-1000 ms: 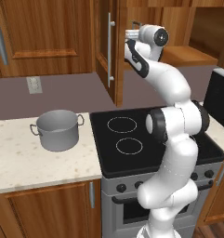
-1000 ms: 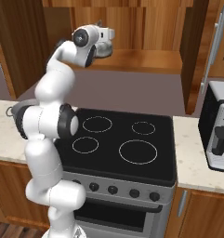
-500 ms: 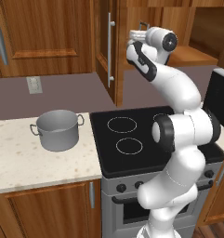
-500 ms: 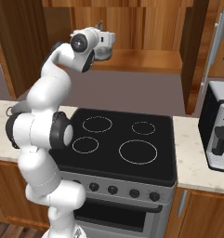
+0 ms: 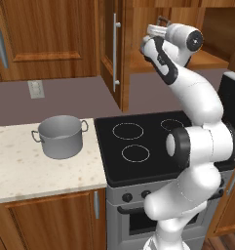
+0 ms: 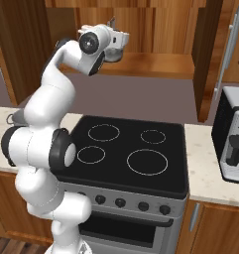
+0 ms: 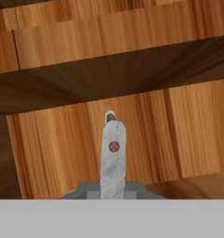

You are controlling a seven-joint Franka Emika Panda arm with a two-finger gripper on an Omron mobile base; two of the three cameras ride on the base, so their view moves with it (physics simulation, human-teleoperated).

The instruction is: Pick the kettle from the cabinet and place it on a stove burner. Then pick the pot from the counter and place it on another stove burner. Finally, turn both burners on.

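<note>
The small silver kettle point(image 6: 114, 51) hangs in the air in front of the open cabinet shelf point(image 6: 155, 64), above the back left of the stove point(image 6: 136, 149). My gripper point(image 6: 116, 37) is shut on the top of its arched handle. In the hand view the handle point(image 7: 113, 148) runs as a silver strip up between the closed fingertips of the gripper point(image 7: 112, 187), against the wooden cabinet back. In the left base view the gripper point(image 5: 156, 32) sits by the open cabinet door point(image 5: 111, 49), with the kettle mostly hidden behind the hand. The wide grey pot point(image 5: 60, 136) stands on the counter point(image 5: 21, 171) left of the stove point(image 5: 138, 141).
Several ringed burners mark the black cooktop, with knobs point(image 6: 120, 202) along its front. A dark and silver appliance point(image 6: 232, 134) stands on the counter to the right of the stove. The door's bar handle point(image 5: 115, 49) is just left of the hand.
The hand has carried the kettle slightly rightward in the left base view, and the elbow has dropped and drawn back from the stove. The pot has not moved.
</note>
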